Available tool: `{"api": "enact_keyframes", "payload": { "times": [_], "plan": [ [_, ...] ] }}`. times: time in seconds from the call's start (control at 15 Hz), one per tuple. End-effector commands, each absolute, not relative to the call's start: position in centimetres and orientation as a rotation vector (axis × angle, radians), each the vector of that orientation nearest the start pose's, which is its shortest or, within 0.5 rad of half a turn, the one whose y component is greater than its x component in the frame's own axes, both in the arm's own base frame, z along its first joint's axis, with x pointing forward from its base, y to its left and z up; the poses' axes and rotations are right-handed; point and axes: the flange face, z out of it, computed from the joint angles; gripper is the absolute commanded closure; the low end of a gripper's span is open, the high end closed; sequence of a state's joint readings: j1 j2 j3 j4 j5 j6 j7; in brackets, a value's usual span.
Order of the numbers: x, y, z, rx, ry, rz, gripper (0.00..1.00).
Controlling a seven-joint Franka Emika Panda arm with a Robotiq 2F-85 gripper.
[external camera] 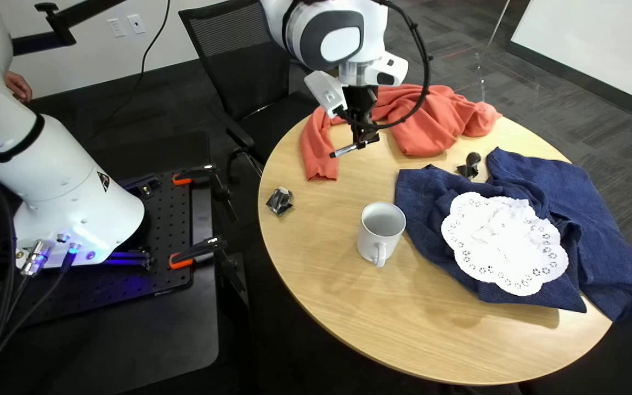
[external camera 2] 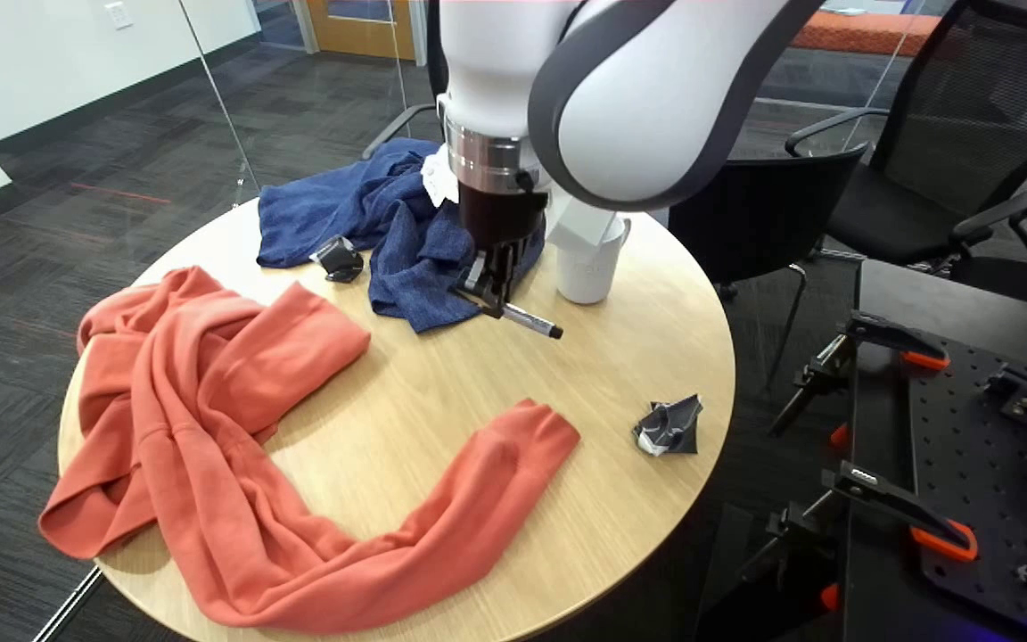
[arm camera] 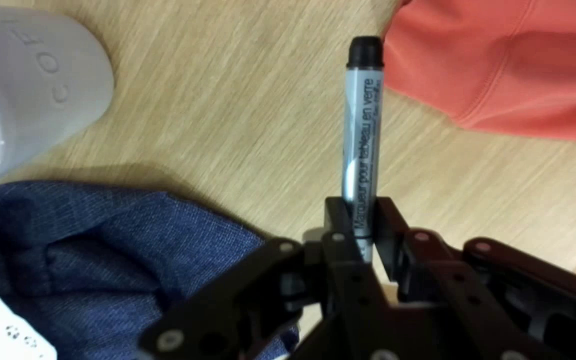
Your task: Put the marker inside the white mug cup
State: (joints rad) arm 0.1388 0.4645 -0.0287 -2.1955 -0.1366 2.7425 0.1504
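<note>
The marker, silver-white with a black cap, is held between my gripper's fingertips. It shows in both exterior views [external camera: 349,148] [external camera 2: 531,321] and in the wrist view [arm camera: 363,135]. My gripper [arm camera: 359,215] is shut on the marker's rear part; the capped end sticks out ahead, tilted near level. The gripper also shows in both exterior views [external camera: 365,134] [external camera 2: 491,299], above the table and apart from the mug. The white mug cup [external camera: 377,243] stands upright on the table. It is partly covered by the arm in an exterior view [external camera 2: 587,272] and cut off at left in the wrist view [arm camera: 63,75].
An orange-red cloth [external camera: 431,131] and a dark blue cloth [external camera: 420,192] lie on the round table [external camera: 338,285]. A white lace doily [external camera: 505,241] rests on the blue cloth near the mug. Crumpled black lumps lie near the edge [external camera: 280,201] and by the blue cloth [external camera: 469,165].
</note>
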Motion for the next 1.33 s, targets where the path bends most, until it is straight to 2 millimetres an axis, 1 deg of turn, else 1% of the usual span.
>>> {"api": "enact_keyframes", "payload": {
  "times": [0.0,0.13,0.27,0.4,0.53,0.6,0.73,0.93,1.0,1.27],
  "plan": [
    [54.5,6.9,22.7,-3.212,-0.055,-0.127,0.95],
    [54.2,6.9,24.9,-3.216,-0.036,-0.132,0.95],
    [53.9,6.7,26.7,-3.219,-0.029,-0.14,0.95],
    [53.6,6.6,28.3,-3.219,-0.023,-0.152,0.95],
    [53.1,6.7,29.3,-3.21,-0.047,-0.163,0.95],
    [54.5,6.8,27.9,-3.208,-0.053,-0.171,0.81],
    [54.0,6.9,28.7,-3.205,-0.055,-0.182,0.81],
    [53.8,6.9,28.7,-3.205,-0.057,-0.18,0.81],
    [53.8,6.9,28.7,-3.205,-0.057,-0.179,0.95],
    [54.1,6.5,27.9,-3.22,0.087,-0.238,0.95]
  ]
}}
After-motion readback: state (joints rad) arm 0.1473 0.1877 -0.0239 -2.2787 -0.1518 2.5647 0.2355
